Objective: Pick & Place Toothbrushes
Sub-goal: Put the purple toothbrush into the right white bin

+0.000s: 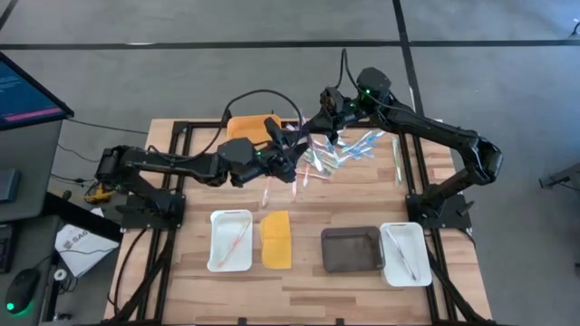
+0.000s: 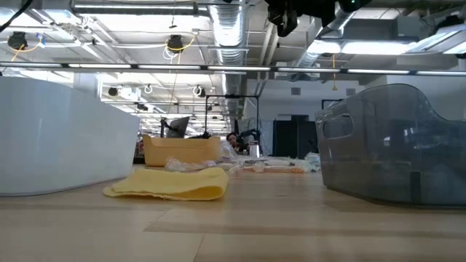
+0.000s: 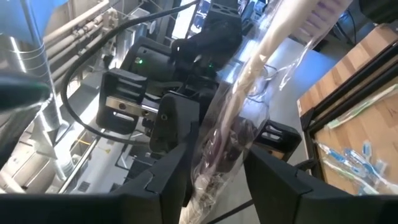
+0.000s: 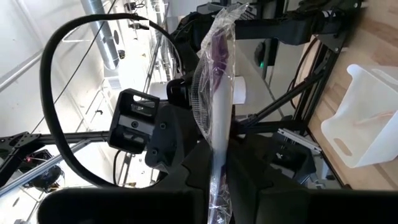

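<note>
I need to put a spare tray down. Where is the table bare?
Bare wood lies along the near edge in front of the white trays and the dark tray. The far middle is crowded: scattered toothbrushes, both arms above.

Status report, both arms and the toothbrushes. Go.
Left gripper shut on a clear-wrapped toothbrush, raised above mid-table. Right gripper shut on another wrapped toothbrush, raised beside it. Loose toothbrush pile below. Nothing blocking the white trays.

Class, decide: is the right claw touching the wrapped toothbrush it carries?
Touching. The right wrist view shows the right claw closed on the wrapped toothbrush, its fingers pressing the wrapper with no gap.
</note>
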### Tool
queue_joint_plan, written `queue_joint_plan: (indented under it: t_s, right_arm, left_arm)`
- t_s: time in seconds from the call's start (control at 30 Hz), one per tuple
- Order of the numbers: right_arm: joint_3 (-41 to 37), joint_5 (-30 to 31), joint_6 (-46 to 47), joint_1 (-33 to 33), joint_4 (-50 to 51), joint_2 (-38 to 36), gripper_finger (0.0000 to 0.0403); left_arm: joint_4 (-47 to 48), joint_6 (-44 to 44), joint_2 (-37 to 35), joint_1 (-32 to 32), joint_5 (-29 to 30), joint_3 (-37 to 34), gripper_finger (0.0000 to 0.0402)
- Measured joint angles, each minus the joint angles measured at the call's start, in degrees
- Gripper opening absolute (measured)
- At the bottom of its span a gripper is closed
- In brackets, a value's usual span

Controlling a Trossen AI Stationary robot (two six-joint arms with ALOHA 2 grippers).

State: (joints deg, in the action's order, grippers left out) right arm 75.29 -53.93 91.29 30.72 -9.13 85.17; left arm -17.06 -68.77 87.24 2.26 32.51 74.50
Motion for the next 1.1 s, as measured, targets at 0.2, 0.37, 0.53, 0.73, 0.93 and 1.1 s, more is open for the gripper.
queue_joint_plan:
  t_s: [0.2,0.37,0.53,0.73,0.93,1.1]
  right_arm:
    - [0.0,0.02,-0.16,0.0,-0.13,0.0,0.0028]
    - [0.0,0.02,-0.16,0.01,-0.13,0.0,0.0029]
    - [0.0,0.02,-0.18,0.02,-0.13,0.0,0.0026]
    - [0.0,0.02,-0.36,0.0,-0.13,0.0,0.003]
    - [0.0,0.0,-0.12,0.0,0.15,0.0,0.0028]
    - [0.0,0.02,-1.3,0.0,0.09,0.02,0.0043]
  left_arm:
    - [0.01,0.15,0.0,0.44,0.0,0.0,0.0135]
    - [0.02,0.2,0.0,0.44,0.0,0.0,0.0117]
    - [0.04,0.22,0.0,0.44,-0.84,0.0,0.0097]
    - [0.03,0.24,-0.02,0.44,-2.46,0.0,0.0076]
    - [-0.07,0.14,-0.09,0.44,-2.3,0.0,0.0025]
    - [-0.29,0.29,-0.11,1.01,-1.51,0.0,0.0015]
